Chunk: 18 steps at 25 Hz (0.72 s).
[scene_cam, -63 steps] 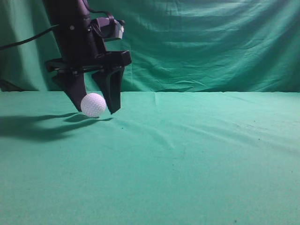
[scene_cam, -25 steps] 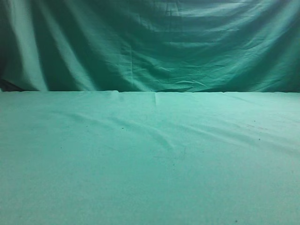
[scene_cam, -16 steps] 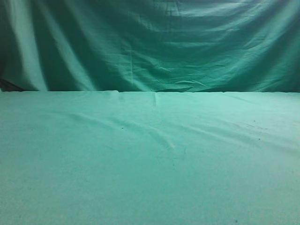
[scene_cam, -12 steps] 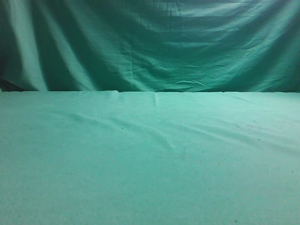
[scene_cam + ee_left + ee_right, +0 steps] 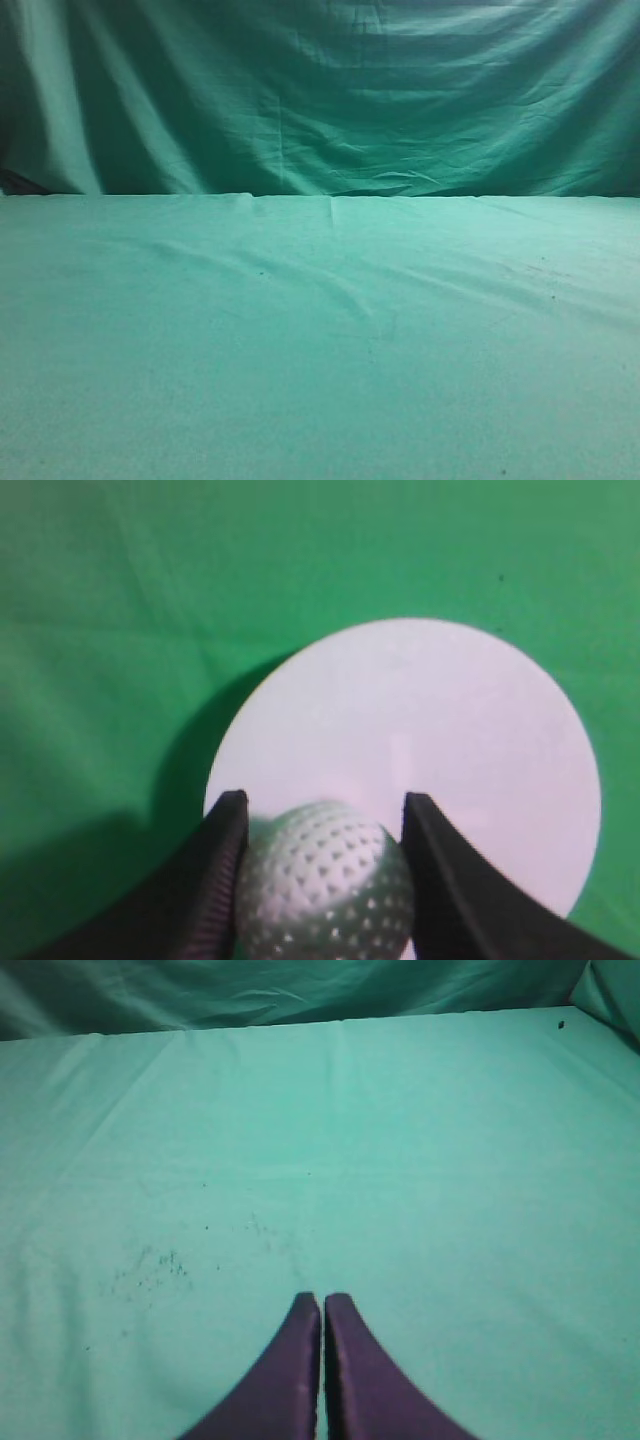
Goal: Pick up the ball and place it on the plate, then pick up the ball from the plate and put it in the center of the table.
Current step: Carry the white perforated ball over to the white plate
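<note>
The left pincer (image 5: 320, 880) grips the small white ball with little dimples (image 5: 325, 880), one black finger (image 5: 215, 880) on each side. It hangs over the round white flat plate (image 5: 430, 740), near the plate's edge at 6 o'clock in the left wrist view. I cannot tell if the ball touches the plate yet.

A moment ago the side view showed this pincer and the ball low over the table with its wrinkly green cloth (image 5: 320, 380). Now that view shows only cloth, so the arm has carried the ball off to the plate. I think the next step is to let the ball go there.

The right pincer (image 5: 322, 1360) is closed tight on nothing, resting over bare cloth.
</note>
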{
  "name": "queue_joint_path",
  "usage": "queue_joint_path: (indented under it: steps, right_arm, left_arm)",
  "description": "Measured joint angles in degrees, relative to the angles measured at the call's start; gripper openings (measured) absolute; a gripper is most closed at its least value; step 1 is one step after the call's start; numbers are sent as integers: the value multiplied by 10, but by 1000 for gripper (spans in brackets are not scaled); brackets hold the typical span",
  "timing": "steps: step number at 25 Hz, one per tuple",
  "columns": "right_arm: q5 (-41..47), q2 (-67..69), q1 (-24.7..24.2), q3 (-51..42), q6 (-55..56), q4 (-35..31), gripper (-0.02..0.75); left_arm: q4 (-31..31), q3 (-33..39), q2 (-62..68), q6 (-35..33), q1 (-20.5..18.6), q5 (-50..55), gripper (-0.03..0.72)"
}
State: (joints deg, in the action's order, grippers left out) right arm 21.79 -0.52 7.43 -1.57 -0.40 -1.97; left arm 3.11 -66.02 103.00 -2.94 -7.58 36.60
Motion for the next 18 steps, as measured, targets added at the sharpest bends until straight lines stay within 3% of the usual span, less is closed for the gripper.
queue_joint_path:
  steps: [14, 18]
  right_arm:
    - [0, 0, 0, 0, 0, 0, 0]
    - [0, 0, 0, 0, 0, 0, 0]
  left_arm:
    - [1, 0, 0, 0, 0, -19, 305]
    - [-40, -1, 0, 0, 0, -16, 585]
